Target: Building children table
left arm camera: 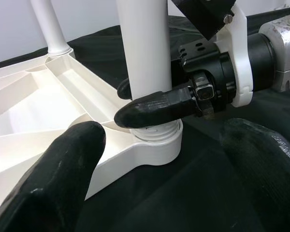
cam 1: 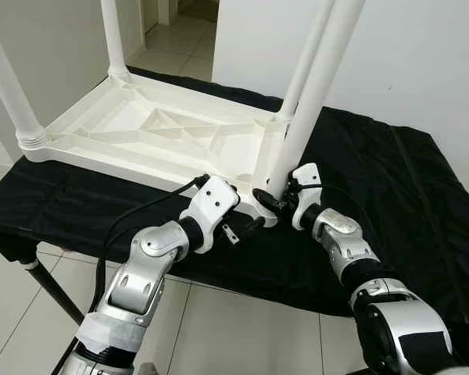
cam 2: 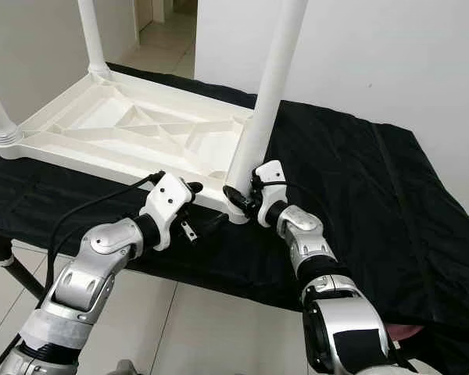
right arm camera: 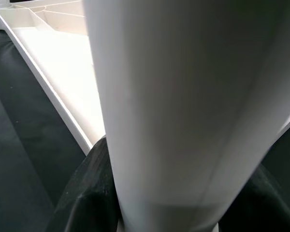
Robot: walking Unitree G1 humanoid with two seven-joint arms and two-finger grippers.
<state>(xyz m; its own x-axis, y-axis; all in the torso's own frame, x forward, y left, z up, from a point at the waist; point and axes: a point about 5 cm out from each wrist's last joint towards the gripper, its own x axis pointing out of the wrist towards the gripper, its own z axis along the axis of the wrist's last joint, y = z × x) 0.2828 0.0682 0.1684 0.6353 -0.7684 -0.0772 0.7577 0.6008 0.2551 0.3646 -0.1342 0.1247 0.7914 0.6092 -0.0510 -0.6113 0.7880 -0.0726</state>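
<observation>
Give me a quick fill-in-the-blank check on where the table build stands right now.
1. The white tabletop lies ____ on the black cloth.
2. The right gripper is shut on the near table leg, just above its ____ socket.
3. The left gripper is ____ and holds nothing.

Missing words: upside down; corner; open

Right claw (cam 1: 267,199) around white leg (cam 1: 313,94) of upturned table (cam 1: 141,133).
</observation>
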